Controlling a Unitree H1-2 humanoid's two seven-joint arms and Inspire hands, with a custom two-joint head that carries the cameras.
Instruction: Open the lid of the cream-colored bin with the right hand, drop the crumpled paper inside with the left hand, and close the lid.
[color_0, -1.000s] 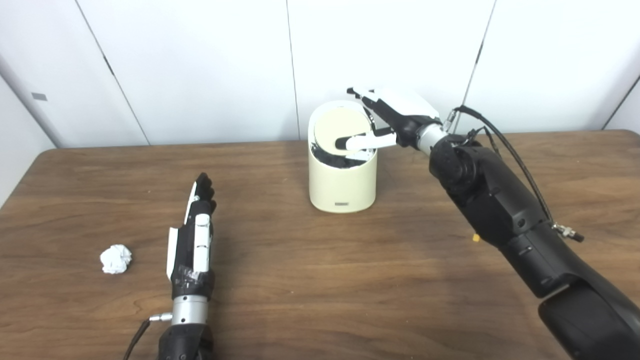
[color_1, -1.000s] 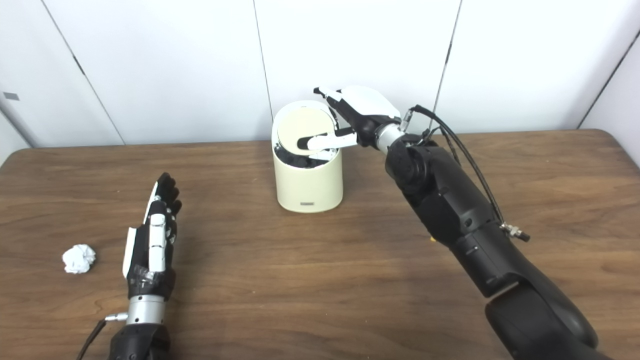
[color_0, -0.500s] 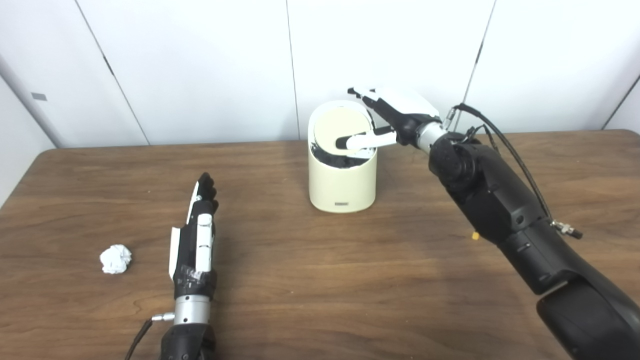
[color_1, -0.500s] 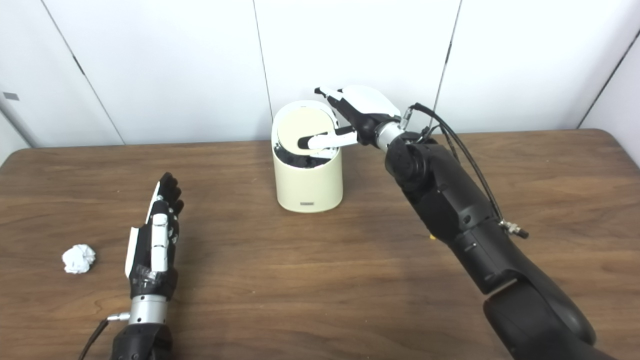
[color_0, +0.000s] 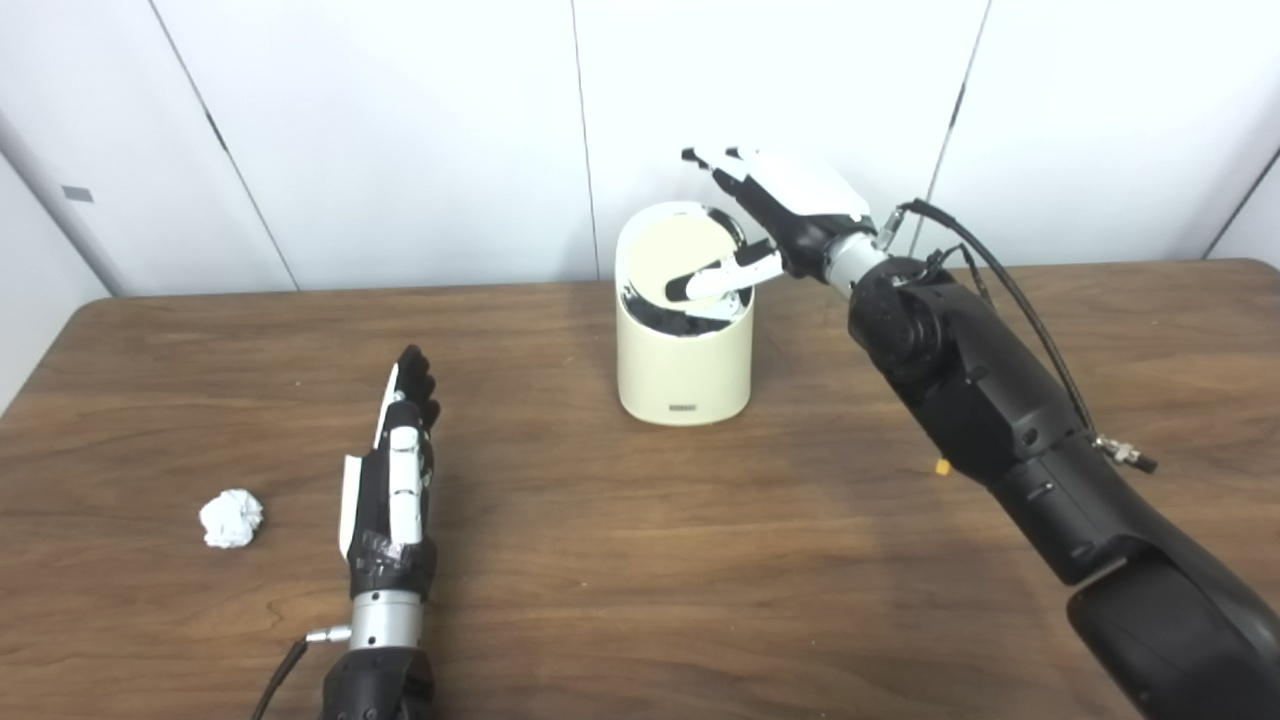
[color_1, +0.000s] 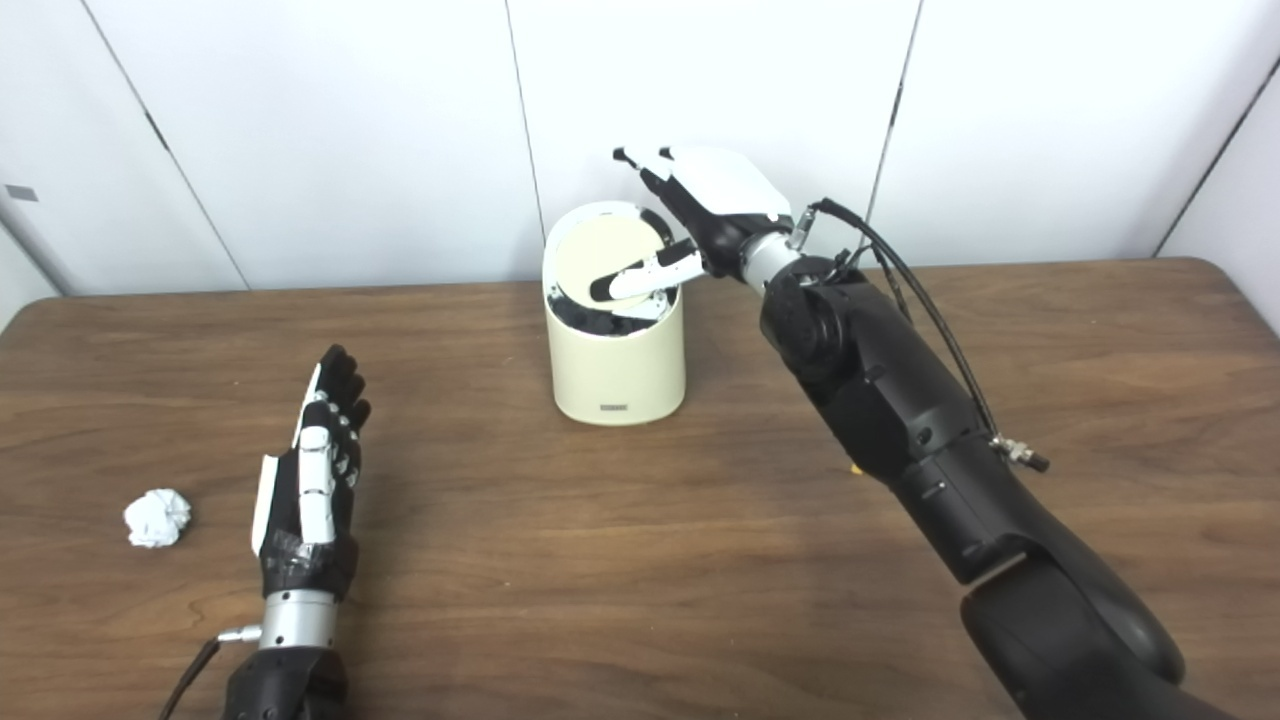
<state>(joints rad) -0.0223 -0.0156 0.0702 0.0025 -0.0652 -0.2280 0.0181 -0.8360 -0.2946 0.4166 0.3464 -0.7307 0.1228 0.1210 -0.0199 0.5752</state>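
Cream-colored bin (color_0: 684, 360), lid (color_0: 678, 250) tilted up, right hand (color_0: 775, 205) spread, thumb seemingly on it.

Wood-grain table (color_0: 640, 560) with a smooth, faintly sheened finish; smooth matt cream plastic bin (color_0: 684, 360) and lid (color_0: 683, 248); rough, creased white crumpled paper (color_0: 231, 518); glossy black-and-white plastic left hand (color_0: 392, 480) with a bright metal wrist collar.

Both head cameras look down and forward across the table (color_0: 600, 600) from slightly offset positions, sharing almost the entire scene.
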